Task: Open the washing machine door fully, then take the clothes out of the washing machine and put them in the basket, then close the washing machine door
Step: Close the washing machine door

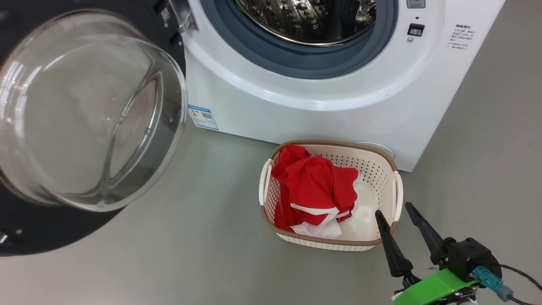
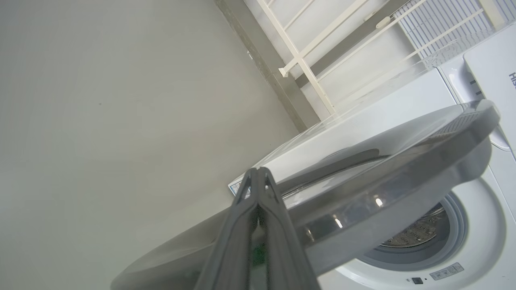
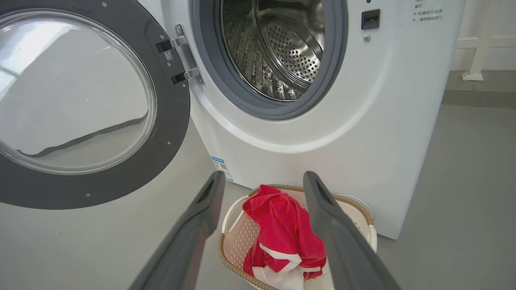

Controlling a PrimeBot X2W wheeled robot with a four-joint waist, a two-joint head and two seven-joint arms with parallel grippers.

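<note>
The supporting surface is a smooth, matte grey floor (image 1: pixel 190 254), uniform in colour and without seams. Two items stand directly on it. The white front-loading washing machine (image 1: pixel 322 106) rests on its base, with a small blue label at the lower left corner of its front. The cream perforated basket (image 1: pixel 372 167), upright, sits just in front of that base, towards its right side; contact between the two cannot be confirmed. Beyond the machine, a darker grey strip (image 3: pixel 475 96) borders the floor and carries a white post (image 3: pixel 472 75).
</note>
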